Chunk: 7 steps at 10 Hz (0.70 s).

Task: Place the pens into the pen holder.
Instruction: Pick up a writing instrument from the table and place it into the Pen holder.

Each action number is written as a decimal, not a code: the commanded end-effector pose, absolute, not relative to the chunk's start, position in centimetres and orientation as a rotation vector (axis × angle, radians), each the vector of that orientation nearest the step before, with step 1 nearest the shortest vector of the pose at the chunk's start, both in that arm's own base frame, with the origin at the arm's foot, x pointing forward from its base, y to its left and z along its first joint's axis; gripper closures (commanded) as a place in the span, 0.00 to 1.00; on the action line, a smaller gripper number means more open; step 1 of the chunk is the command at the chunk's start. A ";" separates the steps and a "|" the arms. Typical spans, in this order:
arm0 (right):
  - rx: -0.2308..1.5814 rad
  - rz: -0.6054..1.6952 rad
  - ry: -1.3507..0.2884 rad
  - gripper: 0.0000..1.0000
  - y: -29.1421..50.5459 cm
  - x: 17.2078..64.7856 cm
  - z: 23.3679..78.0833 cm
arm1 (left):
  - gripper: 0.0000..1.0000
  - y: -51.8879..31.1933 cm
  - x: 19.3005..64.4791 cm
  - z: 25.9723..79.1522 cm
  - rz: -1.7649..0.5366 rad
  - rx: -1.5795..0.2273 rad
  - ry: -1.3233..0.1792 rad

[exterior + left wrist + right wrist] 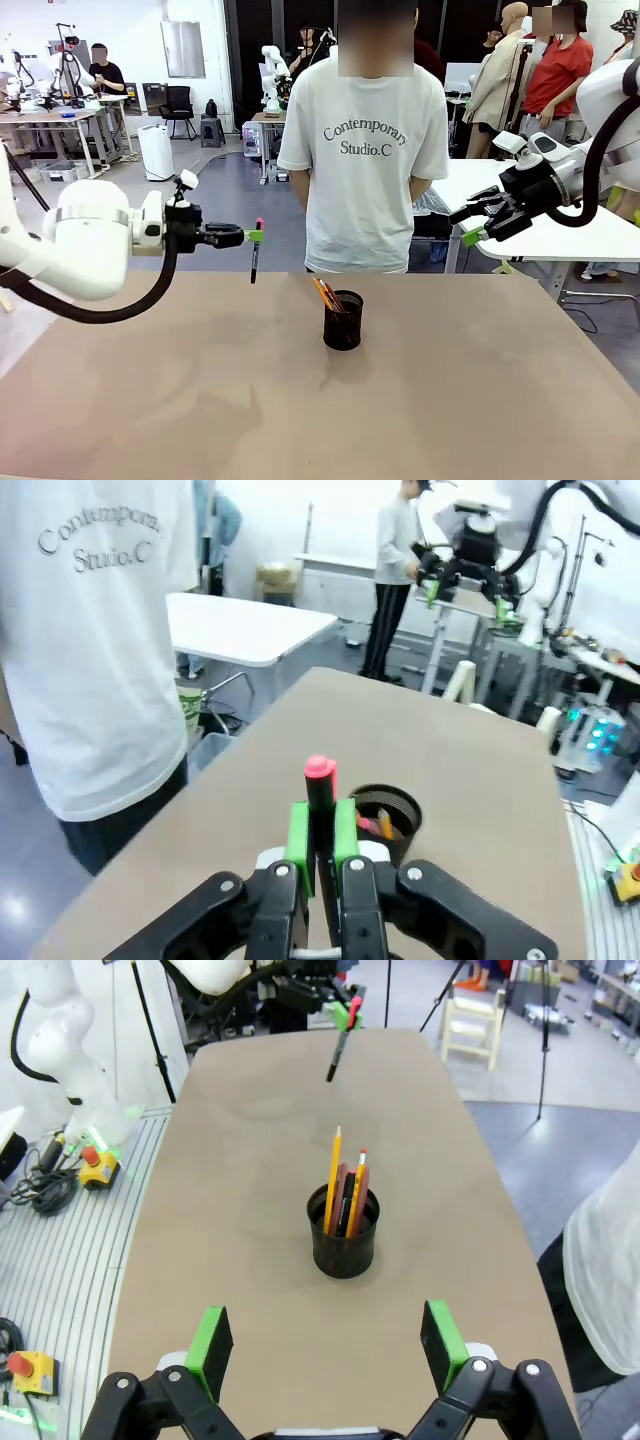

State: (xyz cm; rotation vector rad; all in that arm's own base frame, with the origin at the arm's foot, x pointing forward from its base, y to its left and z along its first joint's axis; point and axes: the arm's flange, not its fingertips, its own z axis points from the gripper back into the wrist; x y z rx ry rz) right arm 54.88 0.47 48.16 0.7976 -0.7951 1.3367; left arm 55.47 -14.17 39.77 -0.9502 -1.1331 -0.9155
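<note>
My left gripper (254, 236) is shut on a black pen with a red top end, which hangs upright above the table, left of the pen holder (343, 320). In the left wrist view the pen's red tip (320, 769) sticks up between the green pads (298, 832), with the holder (386, 815) just beyond. The black mesh holder (343, 1236) holds an orange-yellow pencil (333, 1178), a pinkish-brown stick (341, 1196) and another orange pencil. My right gripper (466, 226) hangs open and empty, high at the right; its pads (210, 1344) straddle the holder from afar.
A person in a white T-shirt (363, 150) stands at the table's far edge, right behind the holder. The brown tabletop (450, 400) is bare around the cup. White tables (600, 235) and other people fill the room behind.
</note>
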 end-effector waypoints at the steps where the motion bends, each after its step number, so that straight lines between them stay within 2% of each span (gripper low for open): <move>1: 0.803 1.327 -0.788 0.00 0.7 55.2 48.7 | 1.00 -13.9 55.4 39.1 -0.824 -0.974 -0.958; 2: 0.803 1.327 -0.788 0.00 0.7 55.2 48.7 | 1.00 -14.2 55.5 39.8 -0.915 -0.950 -1.133; 4: 0.803 1.327 -0.788 0.00 0.7 55.2 48.7 | 1.00 -14.2 55.5 39.8 -0.915 -0.950 -1.133; 5: 0.803 1.327 -0.788 0.00 0.7 55.2 48.7 | 1.00 -13.9 55.3 39.0 -0.896 -0.964 -1.081; 6: 0.803 1.327 -0.788 0.00 0.7 55.2 48.7 | 1.00 -14.5 55.0 38.5 -1.039 -1.004 -1.130; 7: 0.803 1.327 -0.788 0.00 0.7 55.2 48.7 | 1.00 -15.3 54.6 38.9 -1.156 -1.078 -1.252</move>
